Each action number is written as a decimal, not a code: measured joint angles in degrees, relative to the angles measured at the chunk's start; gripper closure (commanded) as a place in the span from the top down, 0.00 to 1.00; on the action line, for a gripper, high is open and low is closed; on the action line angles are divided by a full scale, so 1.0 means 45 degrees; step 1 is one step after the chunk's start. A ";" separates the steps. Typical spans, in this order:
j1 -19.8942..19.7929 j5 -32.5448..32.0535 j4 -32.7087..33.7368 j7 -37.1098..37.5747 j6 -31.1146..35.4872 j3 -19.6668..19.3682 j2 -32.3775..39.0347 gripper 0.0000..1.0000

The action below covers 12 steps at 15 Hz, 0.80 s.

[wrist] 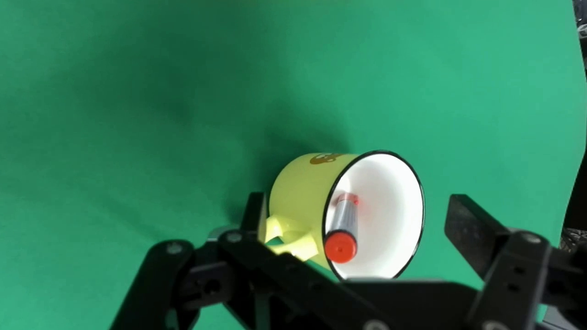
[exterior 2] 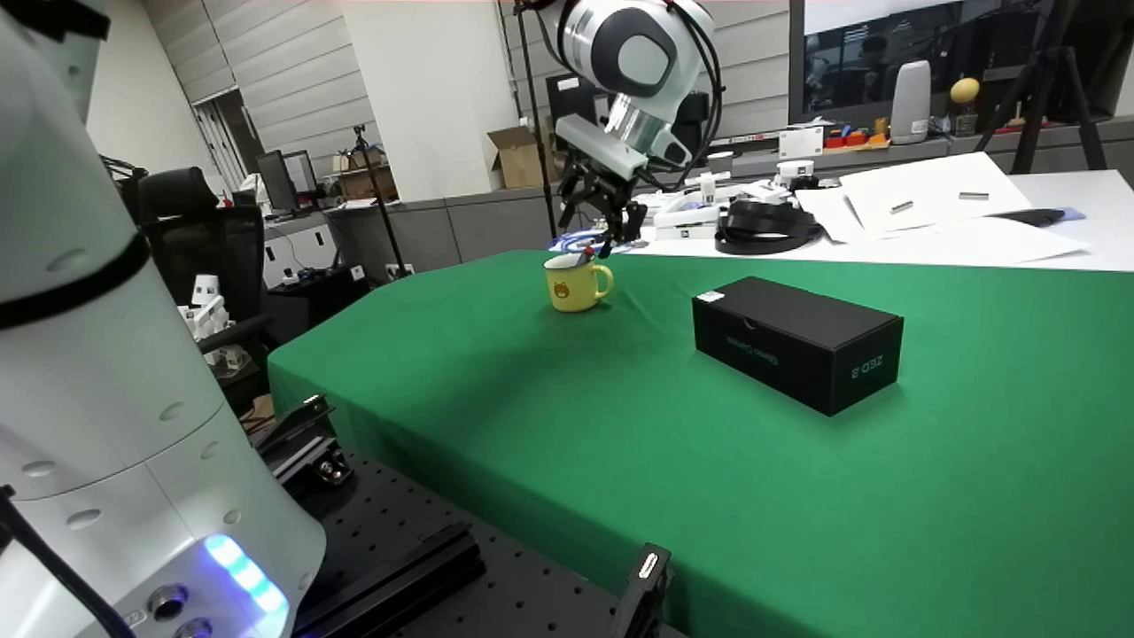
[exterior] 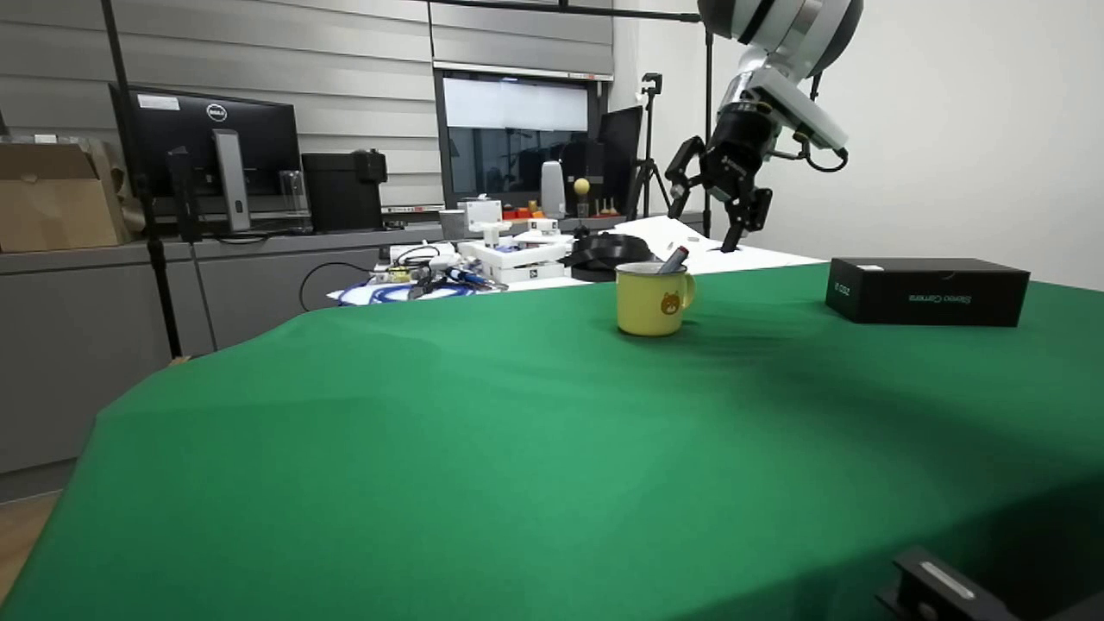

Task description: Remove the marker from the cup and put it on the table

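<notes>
The marker (wrist: 345,220): propped at a slant inside the yellow cup (wrist: 298,188), red end (wrist: 340,246) up and leaning toward the side of the handle (wrist: 300,247); it's not out yet.
The gripper (wrist: 357,208): fingers (wrist: 477,233) spread wide, nothing pinched; the wrist view shows the cup's mouth between them.
The gap: I can't tell how near the fingers are to the red end, or whether one touches the handle.
The step: my guess is lining up for the grasp, with the lift and laying-down on the green table (exterior: 483,431) to follow.
The handle: my main worry; one finger shows right by it in the wrist view, and going straight down it could snag and tip the cup.
The cup's wall: an off-centre pinch may take wall and marker together, and the whole cup could come up.
The red end: little of it pokes out and the barrel looks round and smooth, so a shallow grip could let it drop back in.
The set-down: released too high, it might bounce and roll, perhaps toward the black box (exterior 2: 797,346).
</notes>
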 measured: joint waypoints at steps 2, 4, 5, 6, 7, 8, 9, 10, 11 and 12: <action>-0.0001 -0.0001 -0.0001 -0.0176 0.0099 0.0067 0.0118 1.00; -0.0002 -0.0003 -0.0002 -0.0348 0.0236 0.0104 0.0195 1.00; -0.0002 -0.0005 -0.0001 -0.0416 0.0324 0.0117 0.0222 1.00; -0.0002 -0.0007 -0.0002 -0.0500 0.0461 0.0130 0.0244 1.00; -0.0002 -0.0014 -0.0002 -0.0590 0.0582 0.0144 0.0262 1.00; -0.0002 -0.0020 -0.0003 -0.0666 0.0737 0.0166 0.0282 1.00; -0.0002 -0.0025 -0.0005 -0.0743 0.0885 0.0198 0.0308 0.91; -0.0002 -0.0025 -0.0005 -0.0821 0.1029 0.0240 0.0343 0.73; -0.0002 -0.0025 -0.0006 -0.0885 0.1159 0.0286 0.0387 0.67; -0.0002 -0.0025 -0.0006 -0.0925 0.1244 0.0329 0.0434 0.60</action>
